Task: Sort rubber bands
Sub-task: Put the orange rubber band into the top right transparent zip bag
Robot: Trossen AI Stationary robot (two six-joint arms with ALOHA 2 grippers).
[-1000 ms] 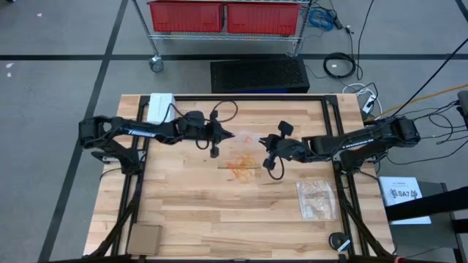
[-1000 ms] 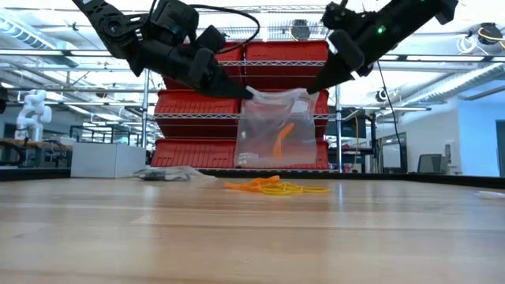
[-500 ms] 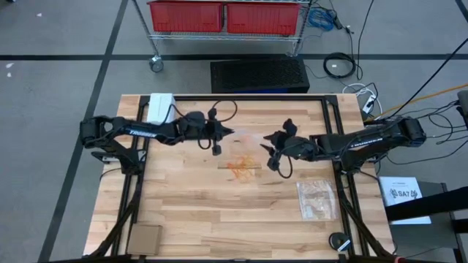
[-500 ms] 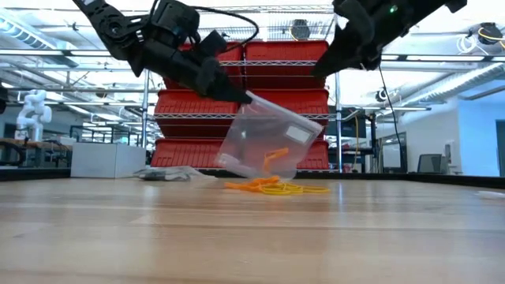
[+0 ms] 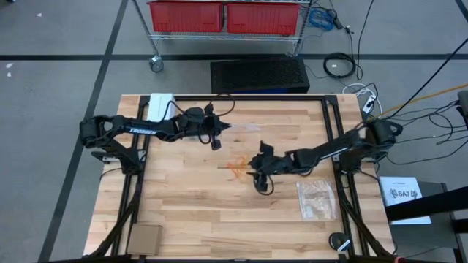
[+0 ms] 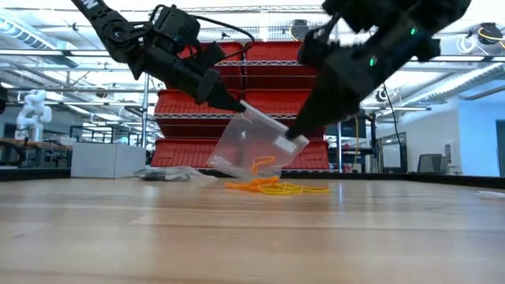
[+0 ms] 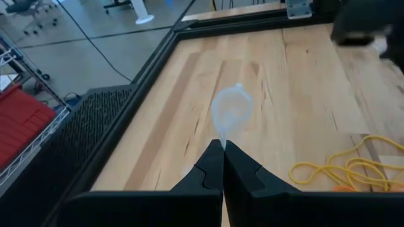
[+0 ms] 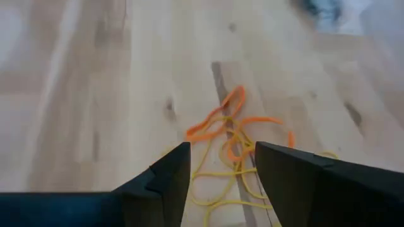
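1. Right gripper (image 5: pixel 257 166): fingers spread apart, nothing between them, hanging just above the table (image 5: pixel 183 212) at the edge of the pile. The wrist view looks down between the two dark fingers (image 8: pixel 165 178) straight onto the bands.
2. Rubber bands (image 5: pixel 240 166): a loose tangle of orange and yellow loops lying flat on the wood near the table's centre, just beside the right gripper on its left-arm side and ahead of its open jaws. The tangle has no clear long axis. Judged the nearer arm for a pick.
3. Zip bag (image 6: pixel 254 143): clear plastic, hanging tilted above the table, a few orange bands (image 6: pixel 263 163) inside at its low end.
4. Left gripper (image 5: pixel 219 132): fingers closed tight on the bag's corner, held aloft, farther from the pile than the right gripper.
5. Second clear bag (image 5: pixel 316 199): flat on the table, well apart from the pile.
6. Writing: none legible on bags or table.
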